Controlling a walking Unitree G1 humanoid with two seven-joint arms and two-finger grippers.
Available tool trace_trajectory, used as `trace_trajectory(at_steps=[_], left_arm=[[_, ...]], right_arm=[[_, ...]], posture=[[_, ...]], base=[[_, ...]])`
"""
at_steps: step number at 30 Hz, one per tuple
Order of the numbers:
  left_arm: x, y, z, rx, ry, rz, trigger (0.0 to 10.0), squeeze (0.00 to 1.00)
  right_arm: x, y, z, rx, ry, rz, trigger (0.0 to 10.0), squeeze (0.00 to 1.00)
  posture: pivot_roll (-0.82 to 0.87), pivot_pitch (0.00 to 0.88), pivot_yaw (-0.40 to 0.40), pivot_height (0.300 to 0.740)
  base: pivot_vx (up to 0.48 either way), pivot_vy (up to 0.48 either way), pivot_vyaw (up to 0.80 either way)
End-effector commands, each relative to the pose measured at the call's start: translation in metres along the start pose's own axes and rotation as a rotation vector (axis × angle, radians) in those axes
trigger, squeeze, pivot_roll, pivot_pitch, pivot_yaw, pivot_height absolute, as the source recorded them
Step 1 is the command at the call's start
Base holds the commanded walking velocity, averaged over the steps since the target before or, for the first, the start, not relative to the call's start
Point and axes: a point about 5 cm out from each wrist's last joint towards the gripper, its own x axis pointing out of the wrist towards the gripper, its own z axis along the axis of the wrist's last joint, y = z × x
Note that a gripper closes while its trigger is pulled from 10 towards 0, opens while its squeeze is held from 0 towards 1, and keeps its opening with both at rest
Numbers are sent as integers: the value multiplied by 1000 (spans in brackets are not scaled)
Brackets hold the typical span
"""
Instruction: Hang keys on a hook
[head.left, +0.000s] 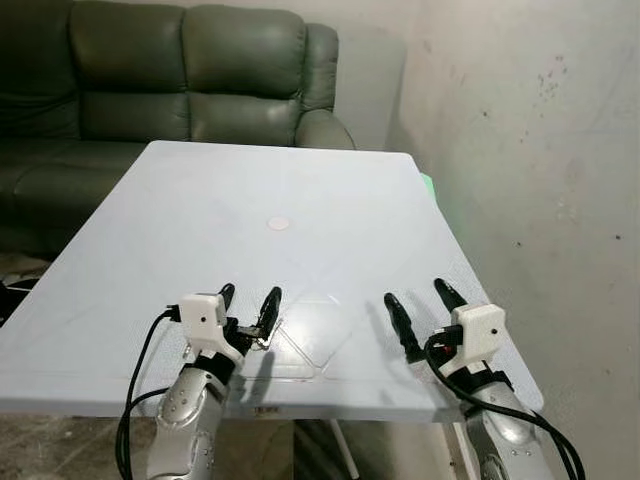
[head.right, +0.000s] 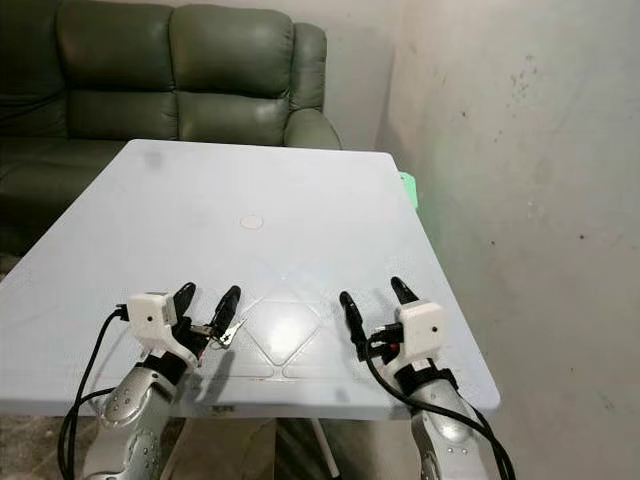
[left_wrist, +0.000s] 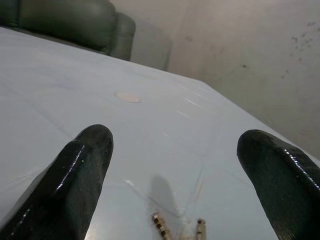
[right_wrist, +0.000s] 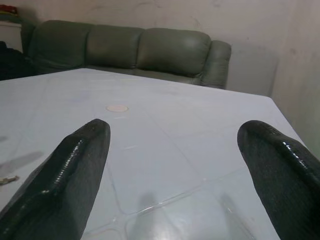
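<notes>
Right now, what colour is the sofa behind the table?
Dark green sofa, clearest in the right wrist view.

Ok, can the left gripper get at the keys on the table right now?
Probably yes. The left gripper hovers with its fingers open right over the keys, which lie on the white table near its front edge, and nothing lies between them.

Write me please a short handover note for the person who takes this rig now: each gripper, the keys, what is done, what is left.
Left gripper: open, low over the near edge of the white table, around the keys.
Right gripper: open, holding nothing, over the table's near right part.
Keys: on the table between the left fingers, not gripped.
Done: nothing hung.
Left: grasp the keys, find a hook, hang them.
</notes>
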Motion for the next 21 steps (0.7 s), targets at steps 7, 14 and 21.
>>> trace_trajectory(at_steps=[7,14,21], left_arm=[[1,-1,1,-7,-4,2,10000,0],[2,-2,-1,-11,10,7,10000,0],[1,-2,-1,-1,7,14,10000,0]], right_arm=[[2,1,2,-16,-2,7,10000,0],[2,0,2,-17,-2,8,10000,0],[2,0,2,-24,4,11,10000,0]], posture=[[-1,0,-54,740],[-1,0,-55,740],[-2,2,-58,740]], base=[[0,0,800],[0,191,800],[0,61,800]])
